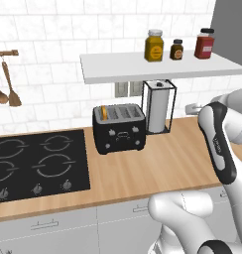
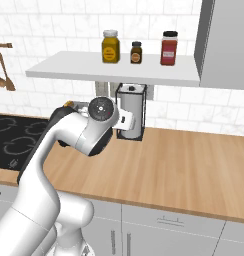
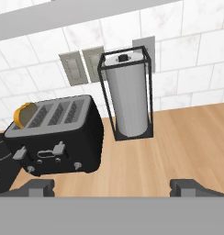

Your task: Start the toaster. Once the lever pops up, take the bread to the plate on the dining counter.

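A white robot arm [image 1: 219, 141] is hanging above a wooden worktop [image 1: 157, 163] in a tiled kitchen, its gripper [image 3: 111, 186] spread wide and holding nothing, the two dark fingertips [image 3: 40, 186] standing well apart and pointing toward the back wall. The work appears to be sitting at its opening step: the toaster [image 1: 119, 128] has not yet been started, and the hand is nowhere near touching it. The black toaster is standing on the worktop between a black hob [image 1: 38, 166] and a wire-framed paper towel holder [image 1: 159, 106], which is just beside it. The bread [image 1: 103, 112] is poking up from the slot nearest the hob, its orange crust showing above the top. The next move is likely calling for the hand to swing toward the toaster's front and press down the lever [image 3: 56, 149] on that side, a small target needing a careful approach. Above, a white shelf [image 1: 157, 67] is carrying three jars [image 1: 154, 45], and wooden spoons [image 1: 6, 84] are hanging from a rail on the tiles. Grey cabinets [image 1: 68, 225] are running below the worktop.
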Controlling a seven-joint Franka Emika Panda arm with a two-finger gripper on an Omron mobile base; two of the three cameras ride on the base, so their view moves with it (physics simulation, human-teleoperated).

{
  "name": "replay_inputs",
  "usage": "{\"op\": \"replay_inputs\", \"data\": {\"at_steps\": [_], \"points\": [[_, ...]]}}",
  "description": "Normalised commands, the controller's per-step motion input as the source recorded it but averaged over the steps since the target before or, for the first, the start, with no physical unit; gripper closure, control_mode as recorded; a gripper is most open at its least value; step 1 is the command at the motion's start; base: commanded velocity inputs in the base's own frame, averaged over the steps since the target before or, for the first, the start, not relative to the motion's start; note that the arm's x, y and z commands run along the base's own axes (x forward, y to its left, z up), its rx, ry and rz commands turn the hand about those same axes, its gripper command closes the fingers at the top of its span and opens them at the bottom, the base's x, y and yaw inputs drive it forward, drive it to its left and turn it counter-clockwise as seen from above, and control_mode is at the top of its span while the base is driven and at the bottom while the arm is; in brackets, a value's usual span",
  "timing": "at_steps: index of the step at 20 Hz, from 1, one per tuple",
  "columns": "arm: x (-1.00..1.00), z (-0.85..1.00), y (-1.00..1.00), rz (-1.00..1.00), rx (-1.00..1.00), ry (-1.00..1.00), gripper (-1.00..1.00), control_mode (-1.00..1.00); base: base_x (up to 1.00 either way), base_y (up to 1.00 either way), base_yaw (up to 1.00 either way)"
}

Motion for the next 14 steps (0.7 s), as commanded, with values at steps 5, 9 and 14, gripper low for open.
{"op": "replay_inputs", "data": {"at_steps": [5, 9, 14], "points": [[0.00, 0.00, 0.00, 0.00, 0.00, 0.00, -1.00, -1.00, 0.00, 0.00, 0.00], [0.00, 0.00, 0.00, 0.00, 0.00, 0.00, -1.00, -1.00, 0.00, 0.00, 0.00], [0.00, 0.00, 0.00, 0.00, 0.00, 0.00, -1.00, -1.00, 0.00, 0.00, 0.00]]}}
